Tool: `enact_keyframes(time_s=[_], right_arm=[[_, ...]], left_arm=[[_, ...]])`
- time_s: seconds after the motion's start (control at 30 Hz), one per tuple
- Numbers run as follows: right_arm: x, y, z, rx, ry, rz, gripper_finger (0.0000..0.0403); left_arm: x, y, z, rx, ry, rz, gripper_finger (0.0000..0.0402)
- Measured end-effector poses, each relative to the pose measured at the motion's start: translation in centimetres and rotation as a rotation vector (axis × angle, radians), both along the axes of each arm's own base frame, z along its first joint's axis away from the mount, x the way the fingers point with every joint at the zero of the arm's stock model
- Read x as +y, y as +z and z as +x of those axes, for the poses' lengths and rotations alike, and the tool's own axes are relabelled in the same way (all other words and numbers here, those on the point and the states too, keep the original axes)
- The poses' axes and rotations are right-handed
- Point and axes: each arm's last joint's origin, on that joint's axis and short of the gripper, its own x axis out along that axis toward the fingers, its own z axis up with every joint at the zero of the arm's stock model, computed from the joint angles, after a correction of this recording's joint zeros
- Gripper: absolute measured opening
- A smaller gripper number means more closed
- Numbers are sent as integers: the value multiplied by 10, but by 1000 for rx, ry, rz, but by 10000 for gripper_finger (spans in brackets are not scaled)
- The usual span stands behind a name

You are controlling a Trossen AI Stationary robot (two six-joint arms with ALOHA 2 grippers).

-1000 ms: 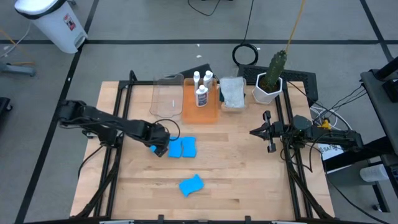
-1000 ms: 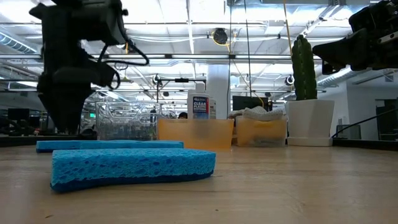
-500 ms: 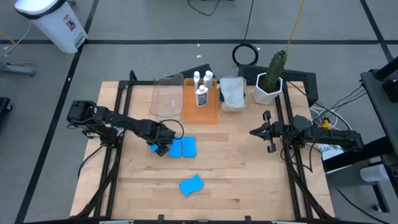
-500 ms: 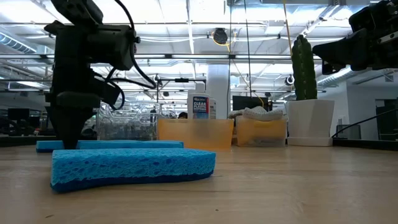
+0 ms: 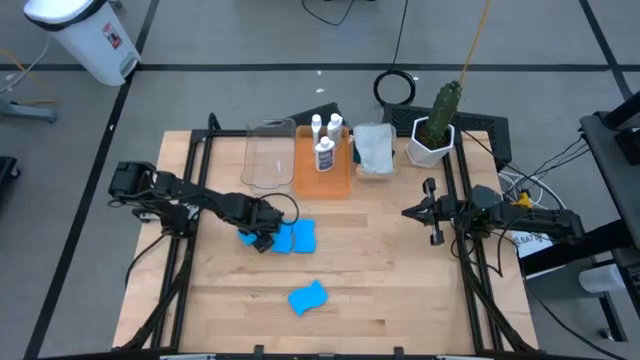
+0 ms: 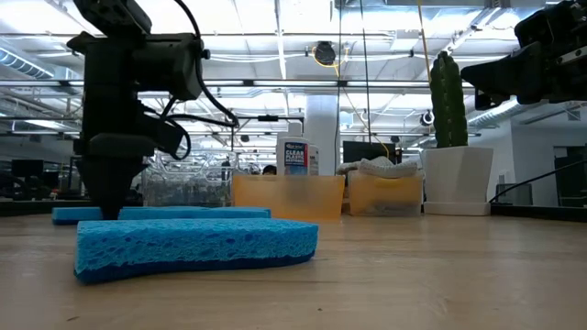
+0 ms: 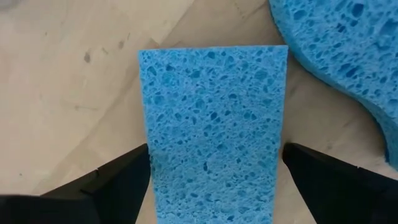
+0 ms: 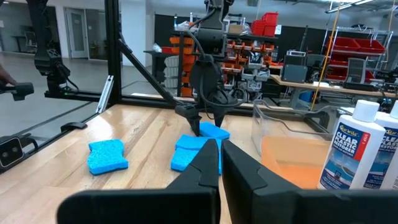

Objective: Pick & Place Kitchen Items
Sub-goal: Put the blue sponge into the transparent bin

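Now left gripper [image 7: 214, 180] straddles sponge [image 7: 214, 124] edges.

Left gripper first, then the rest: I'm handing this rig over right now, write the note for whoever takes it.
Left gripper: open, down at the table, fingers either side of a blue sponge, not yet closed on it.
Right gripper: shut, empty, parked above the table's right side.
Things: three more blue sponges loose, two beside the straddled one, one nearer the front edge. Three white bottles stand in the orange bin. A folded cloth lies in the next bin. Clear bin appears empty.
Done: bottles binned.
Left: all four sponges.
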Motion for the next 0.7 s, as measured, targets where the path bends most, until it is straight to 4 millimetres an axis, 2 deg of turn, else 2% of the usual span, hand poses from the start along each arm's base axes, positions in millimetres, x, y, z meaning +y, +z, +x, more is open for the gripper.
enact_keyframes(time_s=[0.2,0.3,0.7], right_arm=[[0,0,0,0,0,0,0],[0,0,0,0,0,0,0],[0,0,0,0,0,0,0]], left_arm=[[-4,0,0,-7,0,15,360],[-4,0,0,-7,6,12,339],[-6,4,3,1,3,-67,183]])
